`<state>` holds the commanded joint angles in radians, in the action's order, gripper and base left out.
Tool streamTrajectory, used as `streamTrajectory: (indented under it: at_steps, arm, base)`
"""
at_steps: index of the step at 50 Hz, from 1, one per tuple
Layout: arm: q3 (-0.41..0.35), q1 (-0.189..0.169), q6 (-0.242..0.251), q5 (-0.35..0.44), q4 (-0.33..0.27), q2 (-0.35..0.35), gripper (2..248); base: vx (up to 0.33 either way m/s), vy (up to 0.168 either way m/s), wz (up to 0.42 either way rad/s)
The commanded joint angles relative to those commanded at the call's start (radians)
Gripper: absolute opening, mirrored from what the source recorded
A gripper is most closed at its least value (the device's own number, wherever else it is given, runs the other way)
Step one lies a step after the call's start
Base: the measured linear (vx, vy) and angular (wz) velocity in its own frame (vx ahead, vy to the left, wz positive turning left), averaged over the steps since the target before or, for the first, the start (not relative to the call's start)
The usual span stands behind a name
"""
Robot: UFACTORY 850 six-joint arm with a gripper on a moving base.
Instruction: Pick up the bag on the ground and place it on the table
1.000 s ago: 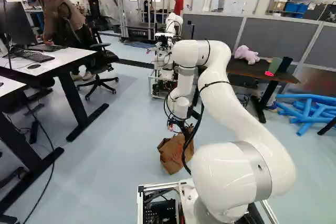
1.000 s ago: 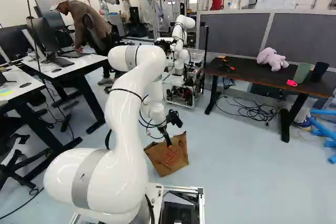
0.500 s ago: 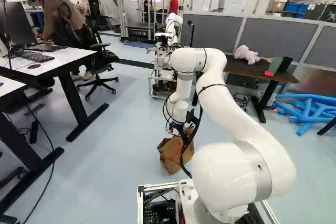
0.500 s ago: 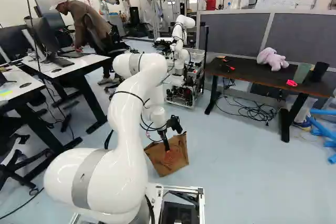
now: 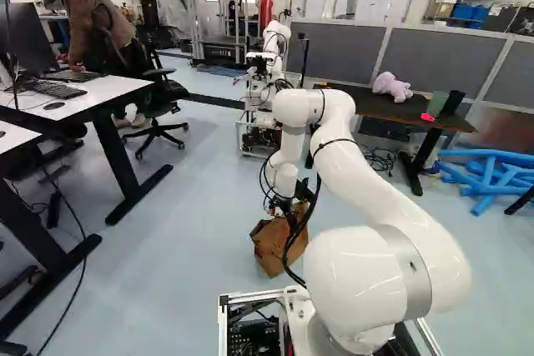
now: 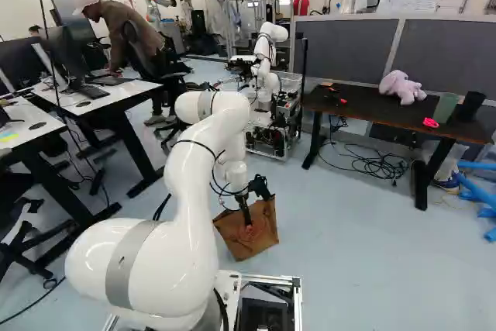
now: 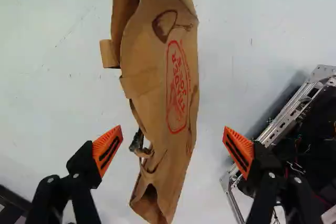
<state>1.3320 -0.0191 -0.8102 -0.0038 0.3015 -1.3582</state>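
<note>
From where I stand, the bag (image 6: pixel 249 246) is on the floor, ahead of the base's (image 6: pixel 291 281) front edge, and the arm (image 6: pixel 190 184) reaches down over it. The gripper (image 7: pixel 172 136) is spread wide, one orange pad off each side of the paper, neither touching. I'd call this lining up for the grasp. Next it likely needs to sink until the pads straddle the bag's upper edge, then close squarely; too shallow a pinch could slip or tear. The lift towards the dark worktop (image 6: pixel 364 114) comes after.

Bag (image 7: pixel 157 82) cut off in wrist view, inside mostly hidden, blue tubes (image 5: pixel 492 155) cropped
</note>
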Motion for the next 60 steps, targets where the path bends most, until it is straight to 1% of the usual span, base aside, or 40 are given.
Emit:
streamTrajectory:
  at_steps: [22, 23, 27, 28, 33, 34, 38, 39, 43, 44, 49, 50, 54, 55, 60]
  arm:
    - [0.125, 0.007, 0.0, 0.0, 0.0, -0.096, 247]
    - [0.131, 0.008, 0.0, 0.0, 0.0, -0.1, 226]
    - [0.151, 0.011, 0.0, 0.0, 0.0, -0.117, 226]
    - [0.156, 0.011, 0.0, 0.0, 0.0, -0.122, 188]
    - [0.18, 0.014, 0.0, 0.0, 0.0, -0.142, 188]
    - [0.185, 0.014, 0.0, 0.0, 0.0, -0.146, 151]
    - [0.195, 0.015, 0.0, 0.0, 0.0, -0.156, 151]
    - [0.196, 0.015, 0.0, 0.0, 0.0, -0.157, 112]
    - [0.2, 0.016, 0.0, 0.0, 0.0, -0.16, 112]
    - [0.2, 0.016, 0.0, 0.0, 0.0, -0.161, 75]
    - [0.201, 0.016, 0.0, 0.0, 0.0, -0.162, 75]
    - [0.201, 0.016, 0.0, 0.0, 0.0, -0.162, 38]
    - [0.201, 0.016, 0.0, 0.0, 0.0, -0.162, 38]
    - [0.201, 0.016, 0.0, 0.0, 0.0, -0.162, 21]
    - [0.199, 0.016, 0.0, 0.0, 0.0, -0.16, 21]
  base:
    - [0.0, 0.0, 0.0]
    - [0.0, 0.0, 0.0]
    - [0.0, 0.0, 0.0]
    - [0.0, 0.0, 0.0]
    - [0.0, 0.0, 0.0]
    - [0.0, 0.0, 0.0]
    - [0.0, 0.0, 0.0]
    - [0.0, 0.0, 0.0]
    - [0.0, 0.0, 0.0]
    - [0.0, 0.0, 0.0]
    - [0.0, 0.0, 0.0]
    - [0.0, 0.0, 0.0]
    - [0.0, 0.0, 0.0]
    - [0.0, 0.0, 0.0]
    - [0.0, 0.0, 0.0]
